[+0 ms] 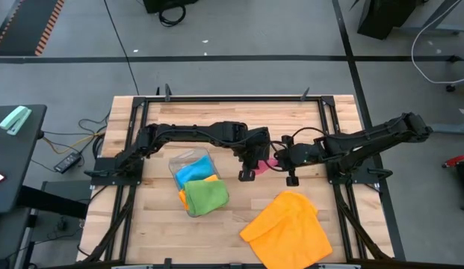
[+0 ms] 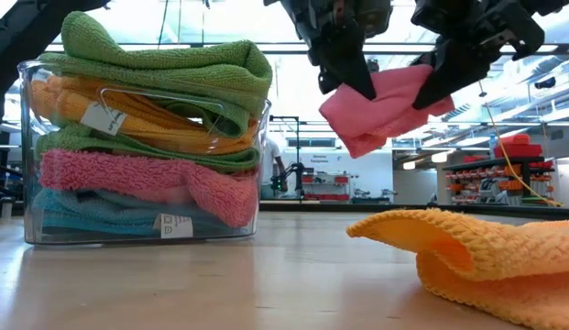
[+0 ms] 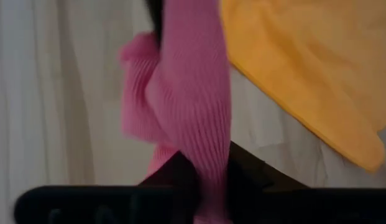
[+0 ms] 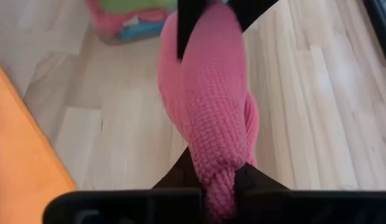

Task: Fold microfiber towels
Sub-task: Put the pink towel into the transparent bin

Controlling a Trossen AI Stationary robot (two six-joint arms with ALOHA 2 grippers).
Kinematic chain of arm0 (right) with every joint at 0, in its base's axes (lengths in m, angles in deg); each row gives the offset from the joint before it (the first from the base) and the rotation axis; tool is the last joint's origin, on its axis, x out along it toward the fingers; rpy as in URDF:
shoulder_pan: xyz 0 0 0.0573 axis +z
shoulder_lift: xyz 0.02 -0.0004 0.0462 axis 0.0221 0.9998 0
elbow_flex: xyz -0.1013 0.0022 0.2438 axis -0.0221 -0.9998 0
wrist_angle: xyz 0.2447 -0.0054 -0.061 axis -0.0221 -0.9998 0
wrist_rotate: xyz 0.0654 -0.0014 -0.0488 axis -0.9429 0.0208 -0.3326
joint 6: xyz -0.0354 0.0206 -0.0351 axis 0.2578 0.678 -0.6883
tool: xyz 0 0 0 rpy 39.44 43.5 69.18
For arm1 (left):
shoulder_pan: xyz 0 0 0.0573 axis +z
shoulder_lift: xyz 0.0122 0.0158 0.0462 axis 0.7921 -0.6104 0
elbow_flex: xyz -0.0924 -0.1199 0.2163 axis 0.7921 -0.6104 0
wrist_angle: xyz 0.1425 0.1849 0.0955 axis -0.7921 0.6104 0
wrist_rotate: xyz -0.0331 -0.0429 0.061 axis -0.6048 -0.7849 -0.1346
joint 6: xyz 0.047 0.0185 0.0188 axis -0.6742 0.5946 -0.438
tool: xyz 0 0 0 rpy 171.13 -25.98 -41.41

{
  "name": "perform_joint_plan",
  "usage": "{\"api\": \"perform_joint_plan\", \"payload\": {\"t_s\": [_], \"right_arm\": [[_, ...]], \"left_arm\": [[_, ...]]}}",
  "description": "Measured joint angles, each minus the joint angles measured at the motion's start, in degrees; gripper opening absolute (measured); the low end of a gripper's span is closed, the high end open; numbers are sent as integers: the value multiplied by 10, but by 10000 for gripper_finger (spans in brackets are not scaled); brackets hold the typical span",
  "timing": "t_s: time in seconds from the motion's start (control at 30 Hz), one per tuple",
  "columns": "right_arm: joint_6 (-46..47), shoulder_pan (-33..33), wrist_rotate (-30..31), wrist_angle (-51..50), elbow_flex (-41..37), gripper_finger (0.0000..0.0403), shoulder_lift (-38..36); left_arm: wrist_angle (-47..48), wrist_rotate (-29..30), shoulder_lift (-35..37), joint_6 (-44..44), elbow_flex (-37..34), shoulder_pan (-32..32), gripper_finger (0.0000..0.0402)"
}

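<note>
- Pink towel (image 2: 380,105) hangs bunched in the air, right of the clear tray (image 1: 179,166) and clear of the wooden table (image 1: 239,116); both grippers pinch it, one on each end.
- Clear tray sits left of centre on the table, packed with folded towels. Low view shows the stack top to bottom: green towel (image 2: 165,60), orange, green, pink, sky blue towel (image 2: 92,213). White tags show on two of them.
- From above, the green towel covers the near end of the tray and the blue one shows at its far end.
- Left gripper (image 1: 250,166) is just right of the tray, fingers clamped on the pink towel's left end. Left wrist view: cloth runs straight down between its dark fingers (image 3: 174,171).
- Right gripper (image 1: 285,163) is further right of the tray, facing the left one, fingers shut tight on the towel's other end. Right wrist view: pink cloth squeezed between the finger tips (image 4: 255,177), tray in the background behind it.
- Orange towel (image 1: 290,228) lies loose and rumpled on the table, right of the tray and nearer the front edge, one corner folded over itself. Nothing is touching it.
</note>
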Motion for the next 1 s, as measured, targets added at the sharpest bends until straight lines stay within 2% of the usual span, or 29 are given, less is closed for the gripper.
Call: {"api": "perform_joint_plan", "payload": {"t_s": [0.27, 0.43, 0.53, 0.73, 1.0], "right_arm": [[16, -9, 0, -87, 38, 15, 0], [25, -16, -18, -96, 43, 15, 0], [37, -16, -19, -95, 43, 15, 0], [63, -16, -19, -96, 43, 15, 0], [98, -16, -19, -92, 43, 16, 0]], "left_arm": [[16, 1, 9, 47, -1, 9, 206], [-2, 0, 9, 59, -1, 8, 289], [-29, -1, 9, 91, -1, 8, 325], [-86, -5, -2, 151, -1, 8, 349], [-121, -5, -37, 174, -1, 6, 329]]}}
